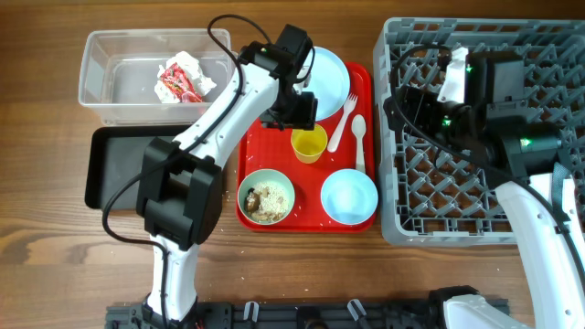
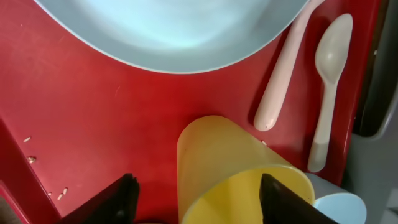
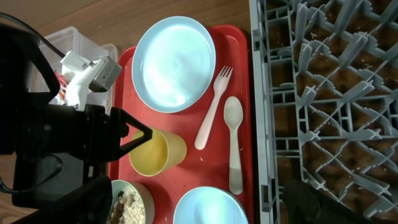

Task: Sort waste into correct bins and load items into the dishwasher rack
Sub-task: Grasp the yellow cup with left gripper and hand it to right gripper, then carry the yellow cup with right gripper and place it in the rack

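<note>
The left fingers stand apart, one outside the yellow cup and one over its mouth, and they have not closed on it. That spread looks like the set-up for a pinch across the cup's wall. The cup stands upright on the red tray, just below the plate and just left of the fork and spoon. The fork's handle lies close to the cup's right side, so a finger coming down there could nudge it (a few rice grains lie loose on the tray too).

Further out, the green bowl holds rice and brown scraps, and the light blue bowl sits beside it, both near the cup. The clear tub on the worktop already holds the napkin and the wrapper. The black tray lies in front of it, partly under the left arm.

The right fingers appear spread with nothing between them, hanging over the left part of the rack. They are probably parked there, though they sit where a cup would likely arrive.
</note>
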